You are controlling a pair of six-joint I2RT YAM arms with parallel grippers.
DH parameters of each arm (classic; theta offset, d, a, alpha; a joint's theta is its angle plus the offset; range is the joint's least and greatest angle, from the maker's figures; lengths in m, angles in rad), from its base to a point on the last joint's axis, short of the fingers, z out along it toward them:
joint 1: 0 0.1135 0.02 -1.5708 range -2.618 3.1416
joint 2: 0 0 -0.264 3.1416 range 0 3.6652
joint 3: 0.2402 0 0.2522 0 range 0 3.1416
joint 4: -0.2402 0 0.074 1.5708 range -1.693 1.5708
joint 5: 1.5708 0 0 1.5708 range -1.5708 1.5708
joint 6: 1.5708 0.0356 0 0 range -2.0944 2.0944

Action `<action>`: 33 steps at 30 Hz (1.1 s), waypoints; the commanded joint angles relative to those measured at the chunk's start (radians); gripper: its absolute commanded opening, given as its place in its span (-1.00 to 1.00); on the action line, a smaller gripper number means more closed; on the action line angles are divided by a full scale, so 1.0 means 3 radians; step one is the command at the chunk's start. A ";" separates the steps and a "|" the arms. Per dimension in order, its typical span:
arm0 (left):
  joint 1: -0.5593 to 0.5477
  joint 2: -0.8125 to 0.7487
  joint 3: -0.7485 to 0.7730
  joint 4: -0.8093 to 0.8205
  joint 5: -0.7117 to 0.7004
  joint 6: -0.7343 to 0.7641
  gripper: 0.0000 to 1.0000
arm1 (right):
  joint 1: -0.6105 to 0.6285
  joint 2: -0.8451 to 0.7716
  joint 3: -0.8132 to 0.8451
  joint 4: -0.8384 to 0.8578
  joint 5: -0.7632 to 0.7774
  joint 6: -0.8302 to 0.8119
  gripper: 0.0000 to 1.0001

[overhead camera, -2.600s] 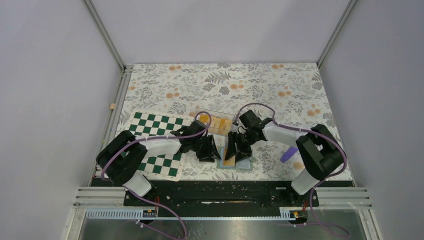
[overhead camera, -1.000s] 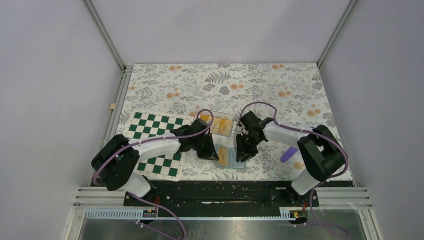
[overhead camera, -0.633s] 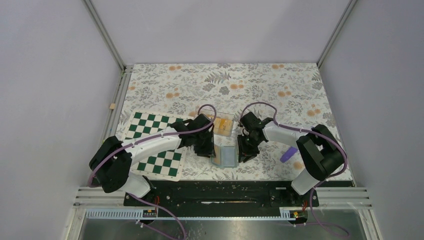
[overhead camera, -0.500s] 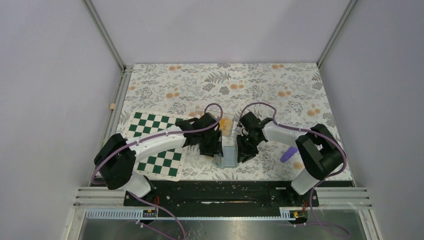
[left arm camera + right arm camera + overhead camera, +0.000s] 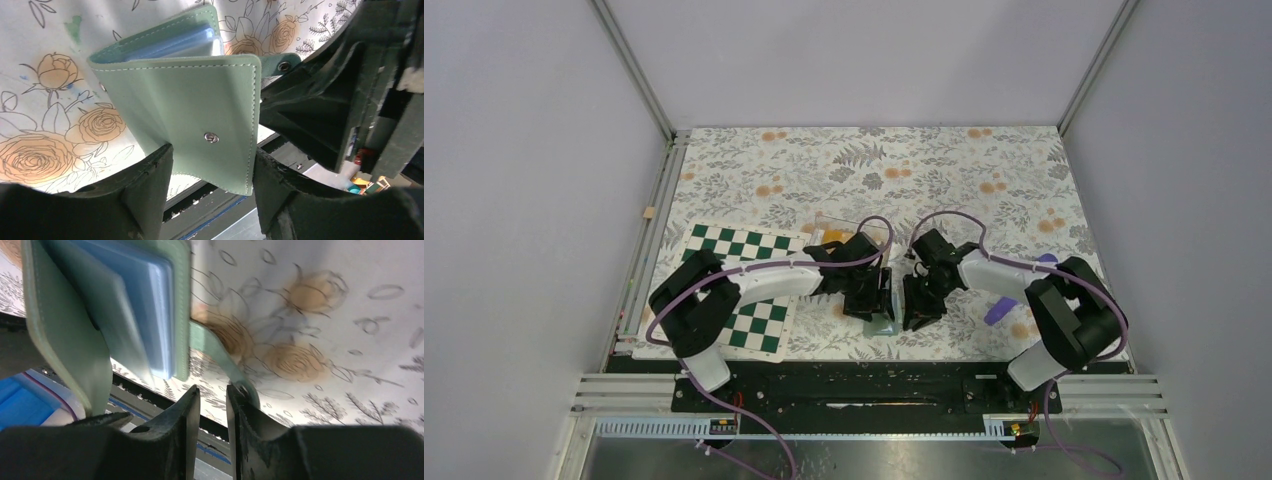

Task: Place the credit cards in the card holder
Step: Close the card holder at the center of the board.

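The card holder (image 5: 882,322), mint green with blue sleeves (image 5: 145,315), lies folded on the flowered cloth between my two grippers. My left gripper (image 5: 871,297) stands over it with its jaws apart. In the left wrist view the cover (image 5: 185,105) with its snap stud fills the span between the left gripper's (image 5: 212,150) two fingers. My right gripper (image 5: 917,305) is at the holder's right side. The right gripper's (image 5: 212,388) jaws show a narrow, empty gap, and the holder's strap (image 5: 220,360) rests against one fingertip. Orange credit cards (image 5: 835,236) show in a clear tray (image 5: 844,220) behind the left gripper.
A green-and-white chequered board (image 5: 744,290) lies under the left arm. A small purple object (image 5: 1002,308) sits right of the right gripper. The black rail (image 5: 864,375) at the table's near edge is just in front of the holder.
My left gripper has shifted a little right over the holder and its jaws have opened. The holder, open with an orange card showing, is now folded. The right gripper also moved, and its jaws have narrowed.
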 commanded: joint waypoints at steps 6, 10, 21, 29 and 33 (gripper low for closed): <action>-0.0136 0.0151 0.0173 0.0061 0.0069 0.0139 0.30 | -0.0369 -0.0541 -0.0102 -0.0370 0.0014 -0.0134 -0.22; -0.0179 0.0122 0.0260 0.0003 0.0045 0.0220 0.33 | -0.0519 -0.0595 -0.0025 -0.0467 -0.0014 -0.0224 -0.11; -0.0187 0.0155 0.0109 0.0300 0.0149 0.0158 0.19 | -0.0618 -0.0302 0.0245 -0.0456 -0.0219 -0.0264 -0.03; -0.0187 0.0300 0.0137 0.0214 0.0151 0.0275 -0.54 | -0.0618 -0.0036 0.0305 -0.0278 -0.0467 -0.0215 -0.25; -0.0190 0.0410 0.0235 0.0002 0.0018 0.0322 -0.70 | -0.0618 0.0071 0.0312 -0.0203 -0.0551 -0.0204 -0.37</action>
